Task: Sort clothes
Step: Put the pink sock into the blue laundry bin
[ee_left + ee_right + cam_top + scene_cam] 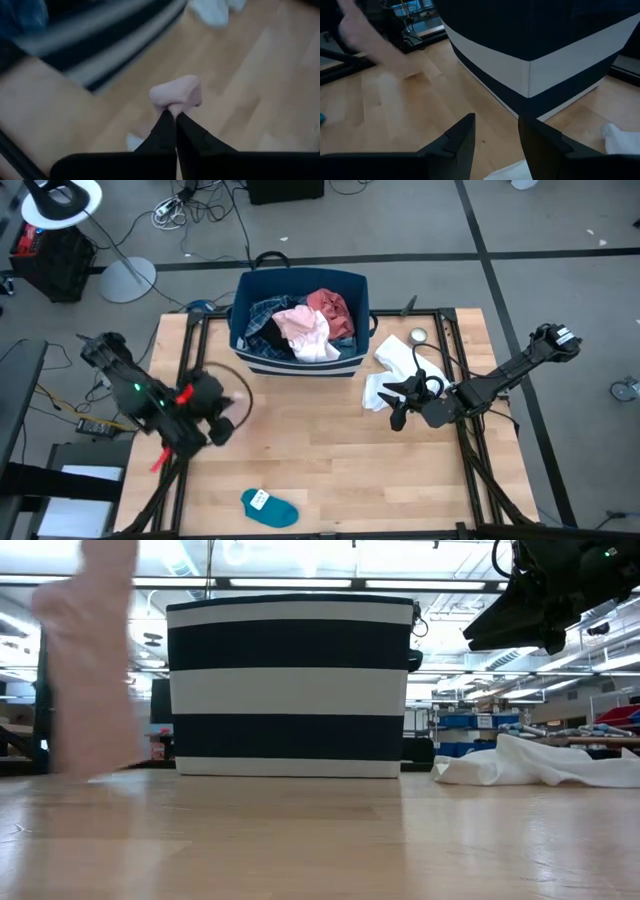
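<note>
My left gripper (228, 395) is at the table's left, in front of the bin's left corner, and is shut on a pale pink piece (176, 94). The piece shows blurred in the low view (90, 670) and in the right wrist view (370, 40). My right gripper (400, 408) is open and empty, well above the near edge of a white piece (392, 370) that lies crumpled on the table right of the bin. A teal sock (268, 507) lies flat near the table's front edge. Plaid, pink, white and coral-red pieces (305, 325) fill the bin. My left gripper pinches the pale pink piece by a bunched end (172, 107) between the tips of its two fingers (165, 127). The piece hangs down below the gripper, its length (95, 720) straight. I cannot tell whether its lower end touches the table.
The dark blue bin with white stripes (300, 365) stands at the table's far middle. A small round metal tin (418, 336) sits beside it at the far right. Bare wood (320, 450) lies between the two grippers and the front edge.
</note>
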You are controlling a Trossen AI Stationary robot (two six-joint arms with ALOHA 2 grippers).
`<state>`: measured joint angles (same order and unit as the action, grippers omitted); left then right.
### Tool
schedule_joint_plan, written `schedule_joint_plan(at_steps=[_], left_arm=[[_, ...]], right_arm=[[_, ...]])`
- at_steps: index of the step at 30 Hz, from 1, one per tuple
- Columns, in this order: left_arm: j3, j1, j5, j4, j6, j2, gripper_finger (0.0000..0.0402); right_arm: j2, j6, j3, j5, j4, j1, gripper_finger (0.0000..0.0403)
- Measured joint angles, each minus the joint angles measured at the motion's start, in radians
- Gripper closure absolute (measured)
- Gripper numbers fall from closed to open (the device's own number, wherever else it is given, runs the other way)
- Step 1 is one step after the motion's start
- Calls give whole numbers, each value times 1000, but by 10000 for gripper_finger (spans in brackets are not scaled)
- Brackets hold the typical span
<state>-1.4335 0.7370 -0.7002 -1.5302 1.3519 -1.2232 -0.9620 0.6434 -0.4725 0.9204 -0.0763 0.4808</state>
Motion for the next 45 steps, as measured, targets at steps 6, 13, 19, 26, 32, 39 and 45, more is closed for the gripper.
schedule_joint_plan(at_steps=[6, 13, 19, 26, 32, 39, 45], left_arm=[[-189, -142, -61, -30, -249, 0, 401], [-358, -372, -98, -1, -566, 0, 401], [-441, -553, -63, 266, -913, -1, 401], [-522, -738, 85, 546, -1185, -35, 401], [-622, -876, 173, 592, -1266, -117, 401], [-636, -969, 326, 523, -1270, -217, 401], [-635, -1010, 397, 394, -1270, -347, 401]], right_arm=[[0, 0, 0, 0, 0, 0, 252], [0, 0, 0, 1, 0, 0, 252], [0, -9, 0, 2, 0, 0, 252], [0, -10, 0, 2, 0, 0, 252], [0, -19, 0, 2, 0, 0, 252], [0, -19, 0, 2, -1, 0, 252], [0, -19, 0, 1, -4, 0, 252]])
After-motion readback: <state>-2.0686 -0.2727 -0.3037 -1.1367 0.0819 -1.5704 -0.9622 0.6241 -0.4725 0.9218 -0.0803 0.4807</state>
